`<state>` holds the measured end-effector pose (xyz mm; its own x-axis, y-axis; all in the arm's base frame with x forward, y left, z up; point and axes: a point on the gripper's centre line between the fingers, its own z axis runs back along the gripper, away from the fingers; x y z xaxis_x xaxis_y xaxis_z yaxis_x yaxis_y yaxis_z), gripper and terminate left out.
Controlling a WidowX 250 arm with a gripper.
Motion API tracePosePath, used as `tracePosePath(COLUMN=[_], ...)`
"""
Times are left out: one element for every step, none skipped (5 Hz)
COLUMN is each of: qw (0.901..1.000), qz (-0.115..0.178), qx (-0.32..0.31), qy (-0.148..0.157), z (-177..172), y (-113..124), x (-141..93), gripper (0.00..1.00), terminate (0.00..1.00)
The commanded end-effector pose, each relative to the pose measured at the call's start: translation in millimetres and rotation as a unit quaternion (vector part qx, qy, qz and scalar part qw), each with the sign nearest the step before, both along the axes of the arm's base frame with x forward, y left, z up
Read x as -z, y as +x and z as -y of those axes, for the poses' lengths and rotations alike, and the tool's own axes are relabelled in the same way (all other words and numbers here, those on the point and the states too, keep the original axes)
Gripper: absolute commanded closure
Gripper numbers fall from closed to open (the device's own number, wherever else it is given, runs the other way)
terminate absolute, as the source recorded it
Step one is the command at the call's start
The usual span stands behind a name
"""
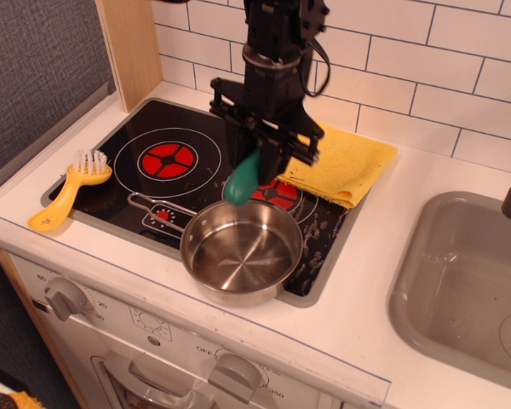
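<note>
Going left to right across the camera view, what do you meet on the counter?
Yellow plastic brush with white bristles → red left burner ring on the black cooktop → steel pan → yellow folded cloth → grey sink basin. The gripper with its green oblong object overlaps the pan, so omitted.

The black arm is being held nearly vertical, entering from the top edge of the view with its wrist pointed straight down. The gripper (257, 166) is being kept closed on a green object (243, 179), which is being gripped by its upper end and is hanging tilted, in the air, below the fingers.
</note>
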<state>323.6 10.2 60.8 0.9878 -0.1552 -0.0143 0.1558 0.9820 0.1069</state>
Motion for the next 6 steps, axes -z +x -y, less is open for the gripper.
tracePosePath(qw=[0.9993, 0.9991, 0.9988, 0.9986, 0.9988, 0.9993], qz=[0.019, 0.017, 0.015, 0.000, -0.009, 0.002], qx=[0.000, -0.008, -0.021, -0.037, -0.041, -0.028], qy=[0.032, 0.038, 0.042, 0.037, 0.024, 0.025], z=[-41, -59, -74, -84, -89, -84], y=[53, 49, 42, 39, 38, 40], x=[2, 5, 4, 14, 21, 13], gripper=[1.00, 1.00, 1.00, 1.00, 0.00, 0.00], terminate=[0.00, 0.00, 0.00, 0.00, 0.00, 0.00])
